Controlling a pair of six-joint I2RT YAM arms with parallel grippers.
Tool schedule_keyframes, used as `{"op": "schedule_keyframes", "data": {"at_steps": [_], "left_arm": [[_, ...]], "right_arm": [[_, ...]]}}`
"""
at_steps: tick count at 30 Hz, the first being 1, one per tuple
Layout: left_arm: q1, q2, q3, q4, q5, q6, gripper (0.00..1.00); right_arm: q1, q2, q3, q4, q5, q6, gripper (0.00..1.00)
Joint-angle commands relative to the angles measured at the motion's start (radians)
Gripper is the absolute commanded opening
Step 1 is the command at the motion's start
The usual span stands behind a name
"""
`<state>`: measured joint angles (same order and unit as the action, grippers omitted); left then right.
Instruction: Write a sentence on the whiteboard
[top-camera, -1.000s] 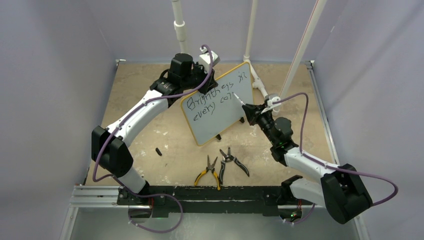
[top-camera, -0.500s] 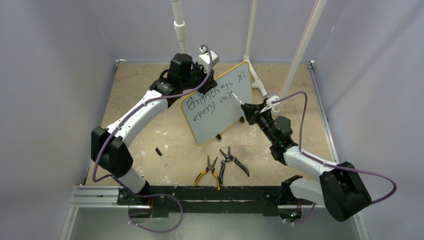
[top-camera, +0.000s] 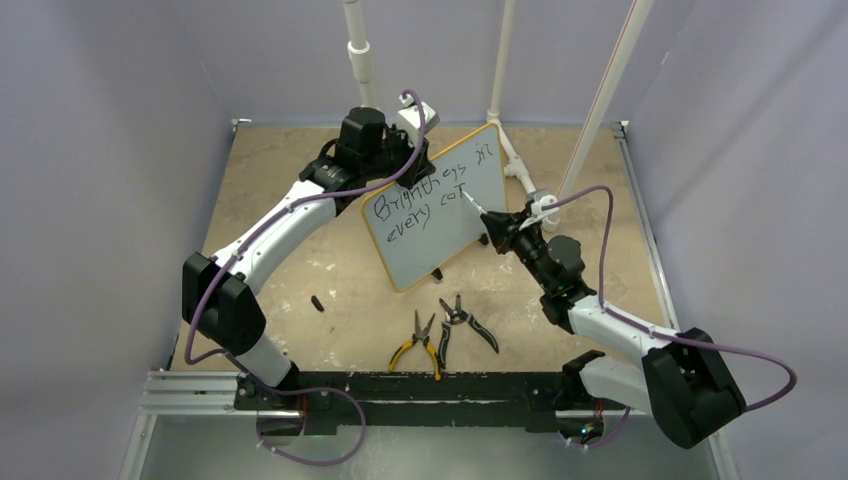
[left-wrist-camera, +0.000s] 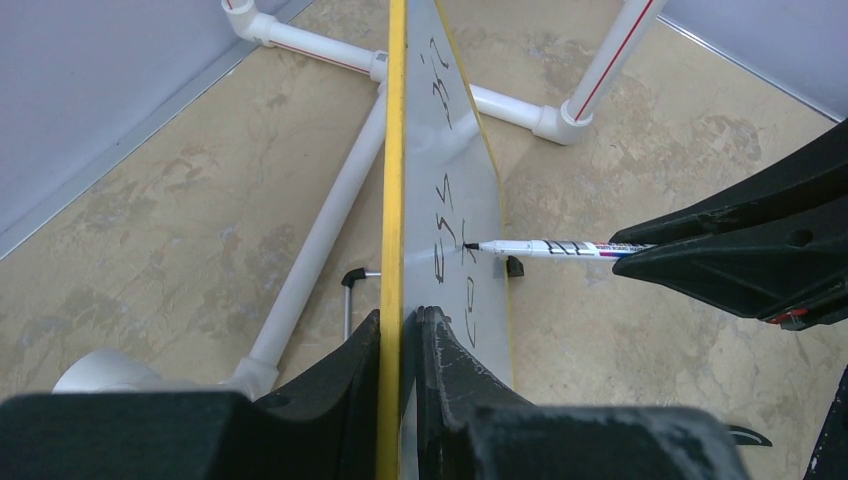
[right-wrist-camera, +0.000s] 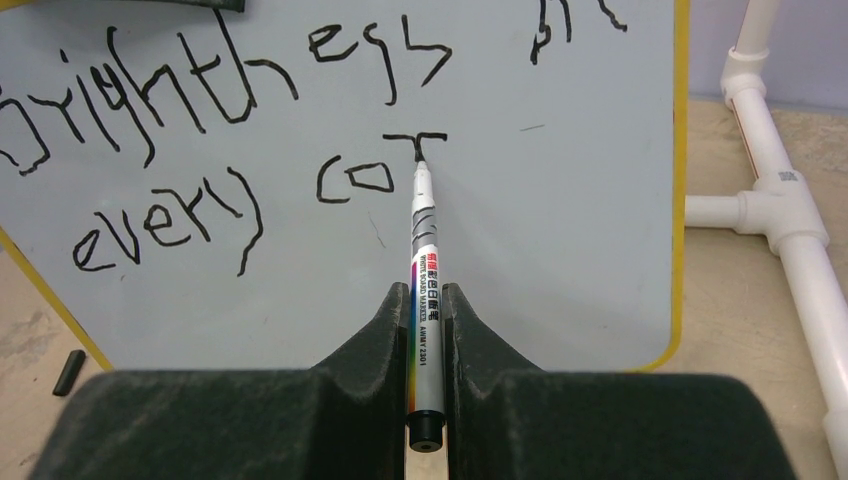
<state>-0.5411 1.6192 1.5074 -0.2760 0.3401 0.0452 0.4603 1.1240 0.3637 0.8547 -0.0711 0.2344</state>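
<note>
Whiteboard (top-camera: 430, 250) standing on edge on the bench (top-camera: 300, 200), caught by its yellow rim between the left fingers (left-wrist-camera: 400, 322), closed tight against both faces. Sentence (right-wrist-camera: 230, 130) in black script across the white face: "Brightness in" above, "every co" below, followed by an unfinished T-shaped stroke. Marker (right-wrist-camera: 424, 250) clamped in the right fingers (right-wrist-camera: 425, 300), shut on its barrel and pointing straight ahead of them, tip touching the whiteboard just under that last stroke. White pipe frame (left-wrist-camera: 320, 230) beyond the left fingers, behind the whiteboard. Two pairs of pliers (top-camera: 421, 333) flat on the bench, well back from both sets of fingers, toward the arm bases.
</note>
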Motion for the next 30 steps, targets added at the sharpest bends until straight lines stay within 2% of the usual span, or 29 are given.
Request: {"op": "schedule_keyframes", "data": {"at_steps": [1,9,30], "left_arm": [[0.004,-0.03,-0.003,0.03,-0.021,0.024,0.0],[0.003,-0.031,-0.003,0.029,-0.023,0.024,0.0],[0.003,-0.026,-0.004,0.029,-0.023,0.024,0.0]], "right_arm": [[0.008,-0.03,-0.016,-0.015,0.014,-0.009,0.0],[0.008,-0.098,-0.031,0.003,0.037,-0.003,0.0],[0.007,-0.016,0.024,0.044,0.051,-0.009,0.0]]}}
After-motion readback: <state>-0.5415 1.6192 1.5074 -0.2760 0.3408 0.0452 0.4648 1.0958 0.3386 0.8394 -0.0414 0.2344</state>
